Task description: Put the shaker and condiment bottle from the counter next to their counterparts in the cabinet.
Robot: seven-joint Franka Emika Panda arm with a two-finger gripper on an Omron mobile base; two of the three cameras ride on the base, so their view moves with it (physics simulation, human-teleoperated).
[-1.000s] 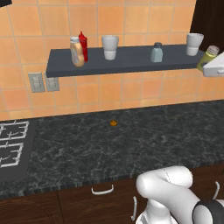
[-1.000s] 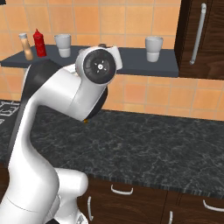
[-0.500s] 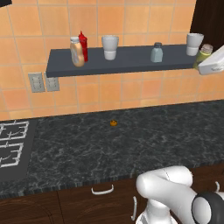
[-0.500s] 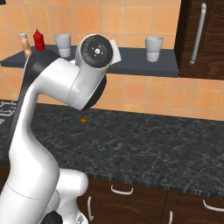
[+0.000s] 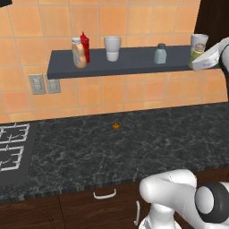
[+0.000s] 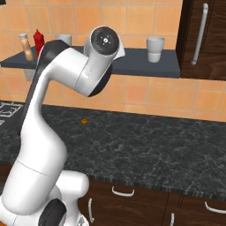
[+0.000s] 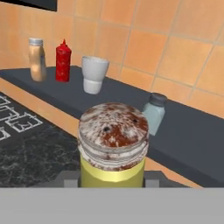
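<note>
Claw: we see our claw point(image 7: 113, 181) closed tight on the shaker point(image 7: 113, 148), its brown-stained white cap facing the hand camera.
Shaker: in the left base view the shaker point(image 5: 196, 56) is held up at 3 o'clock, at the right end of the shelf point(image 5: 129, 61), just beside a white cup point(image 5: 199, 42).
Grey-blue shaker: we find it point(image 7: 153, 113) standing on the shelf, just behind ours at 1 o'clock.
Bottle: the tan bottle point(image 5: 78, 53) stands near the red bottle point(image 5: 84, 47) at the shelf's left end.
Table: the black table point(image 5: 134, 147) carries a small orange bit point(image 5: 116, 126).
</note>
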